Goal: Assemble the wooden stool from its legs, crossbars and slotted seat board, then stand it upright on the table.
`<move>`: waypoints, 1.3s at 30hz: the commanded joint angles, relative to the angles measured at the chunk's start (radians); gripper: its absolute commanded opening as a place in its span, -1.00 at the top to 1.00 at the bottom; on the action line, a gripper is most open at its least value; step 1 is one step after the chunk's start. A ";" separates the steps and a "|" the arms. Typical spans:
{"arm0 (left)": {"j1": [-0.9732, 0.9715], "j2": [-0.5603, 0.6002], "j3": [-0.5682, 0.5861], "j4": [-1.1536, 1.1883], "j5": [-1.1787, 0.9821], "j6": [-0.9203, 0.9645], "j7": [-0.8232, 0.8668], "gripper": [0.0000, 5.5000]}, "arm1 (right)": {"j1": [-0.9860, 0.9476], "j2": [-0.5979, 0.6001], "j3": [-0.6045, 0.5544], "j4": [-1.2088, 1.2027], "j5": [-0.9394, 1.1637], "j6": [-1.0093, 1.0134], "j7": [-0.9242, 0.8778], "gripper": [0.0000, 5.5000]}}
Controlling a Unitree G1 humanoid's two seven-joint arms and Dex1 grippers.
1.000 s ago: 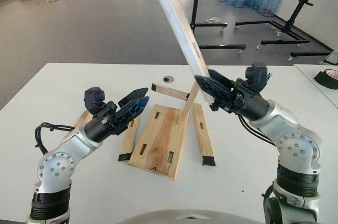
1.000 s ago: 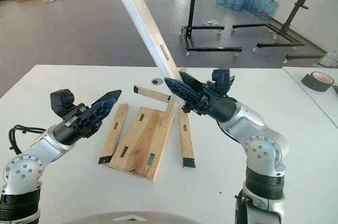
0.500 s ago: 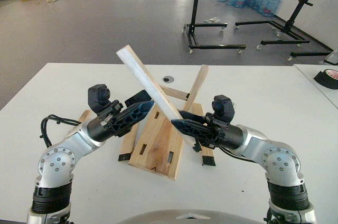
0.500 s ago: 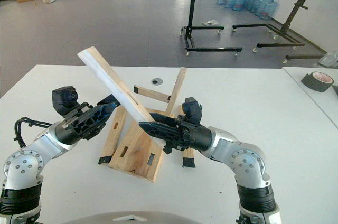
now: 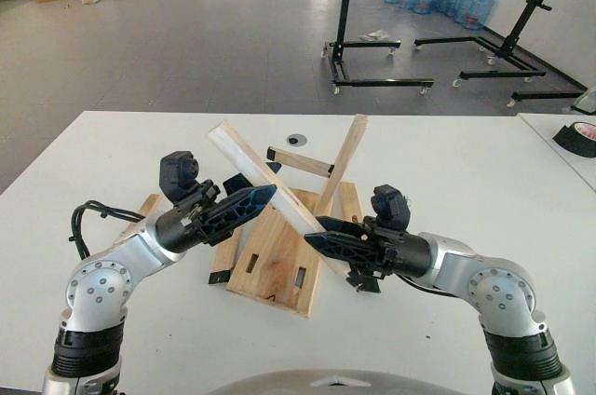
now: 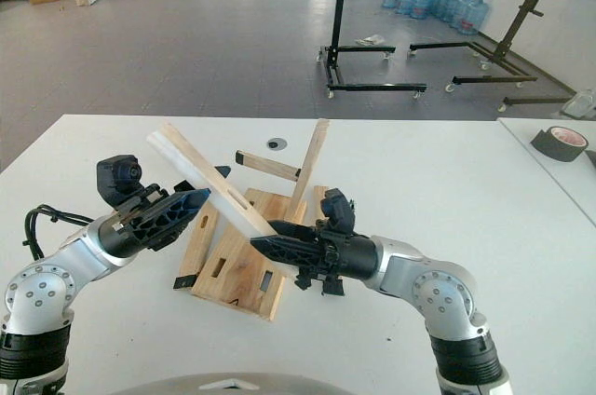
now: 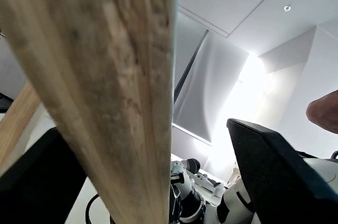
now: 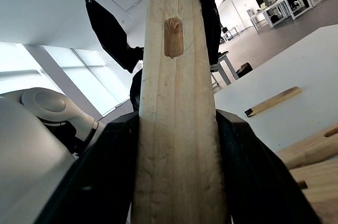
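**Inspector:** As matters stand on the worktop [image 5: 447, 162], where does the slotted seat board [image 5: 275, 260] lie?

**Assistant:** Flat at the centre, between the two arms. An upright leg [image 5: 343, 157] rises on a slant from its far right corner. A crossbar [image 5: 300, 161] meets that leg and runs off to the left.

**Inspector:** The right claw [image 5: 317, 228]?

**Assistant:** Clamped on the lower end of a long slotted leg [image 5: 247, 160], above the board's right side. The piece slants up and away to the left.

**Inspector:** The left claw [image 5: 251, 185]?

**Assistant:** Parted, with one finger on each side of that same piece near its middle. Whether they touch it cannot be confirmed.

**Inspector:** Loose parts?

**Assistant:** A flat leg [image 5: 226, 251] lies beside the board's left edge. A second flat leg [image 5: 352, 204] lies along the right edge, partly hidden by the right claw.
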 commanded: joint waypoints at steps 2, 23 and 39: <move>-0.006 0.021 0.011 0.003 -0.005 0.014 0.006 -0.55 | 0.006 -0.030 0.002 -0.003 -0.049 -0.032 0.027 0.26; 0.009 0.037 -0.001 0.017 0.034 0.020 -0.011 0.26 | -0.031 -0.042 -0.031 0.059 0.018 0.007 0.015 0.12; -0.070 0.245 0.297 0.172 0.160 -0.075 -0.116 0.26 | 0.019 -0.170 0.202 -0.007 -0.572 -0.275 -0.055 -0.28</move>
